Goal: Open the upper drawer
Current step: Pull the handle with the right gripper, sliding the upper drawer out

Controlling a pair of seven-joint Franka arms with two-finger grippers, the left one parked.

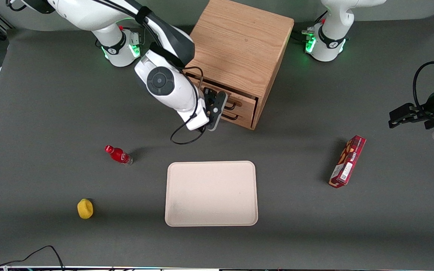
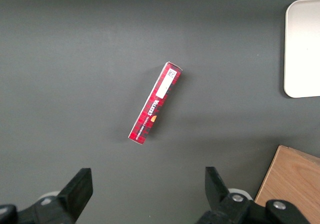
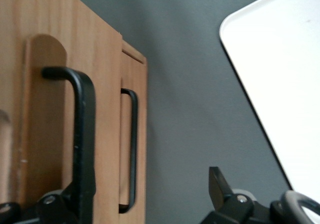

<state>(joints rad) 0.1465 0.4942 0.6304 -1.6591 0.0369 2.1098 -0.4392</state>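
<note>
Hovering in front of the upper drawer (image 1: 239, 98), the tool (image 1: 217, 107) has its fingers apart around the black handle (image 3: 82, 139).

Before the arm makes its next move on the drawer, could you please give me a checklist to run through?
1. Gripper at the upper drawer front: ok.
2. Fingers open: ok.
3. Upper handle between the fingers: ok, though off-centre.
4. Bottom drawer handle outside the grasp: ok.
5. Upper handle gripped: not ok.
6. Room to pull out before the tray: probably ok.
</note>
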